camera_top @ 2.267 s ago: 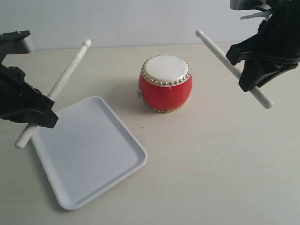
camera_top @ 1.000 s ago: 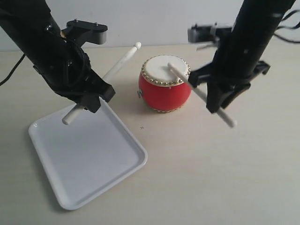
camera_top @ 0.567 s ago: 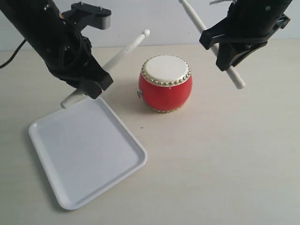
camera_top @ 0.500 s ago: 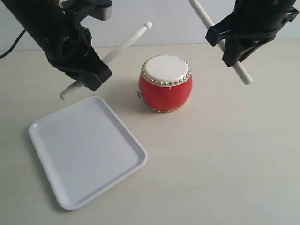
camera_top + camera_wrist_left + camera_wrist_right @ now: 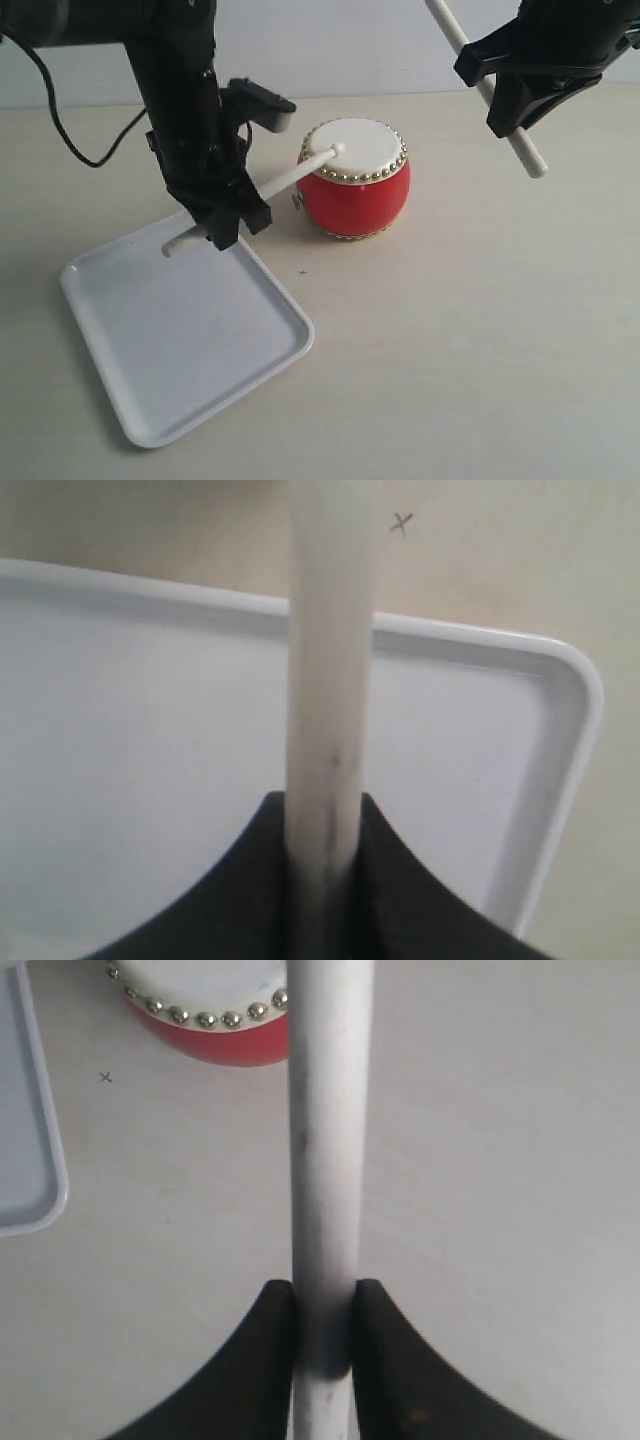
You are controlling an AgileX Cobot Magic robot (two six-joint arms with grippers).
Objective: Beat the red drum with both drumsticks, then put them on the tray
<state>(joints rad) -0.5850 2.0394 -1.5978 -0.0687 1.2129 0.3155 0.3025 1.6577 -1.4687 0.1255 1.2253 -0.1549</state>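
Note:
The red drum (image 5: 352, 185) stands mid-table with its cream head up; its rim studs show in the right wrist view (image 5: 200, 1015). My left gripper (image 5: 225, 215) is shut on one drumstick (image 5: 290, 175), whose rounded tip rests on the near-left edge of the drum head. That stick (image 5: 330, 680) crosses above the white tray's rim (image 5: 560, 730). My right gripper (image 5: 510, 90) is shut on the other drumstick (image 5: 520, 150), held high to the right of the drum, tilted, with its tip out of view. The same stick (image 5: 325, 1160) runs between the black fingers (image 5: 265, 1360). The tray (image 5: 120, 290) lies at the front left.
A small pencilled cross (image 5: 303, 271) marks the tabletop in front of the drum. A black cable (image 5: 75, 150) hangs behind the left arm. Pale wooden tabletop (image 5: 480, 350) stretches to the right and front of the drum.
The left arm swung down and right, bringing its stick's tip onto the drum head. The right arm, which struck the drum a second ago, stays raised with its stick.

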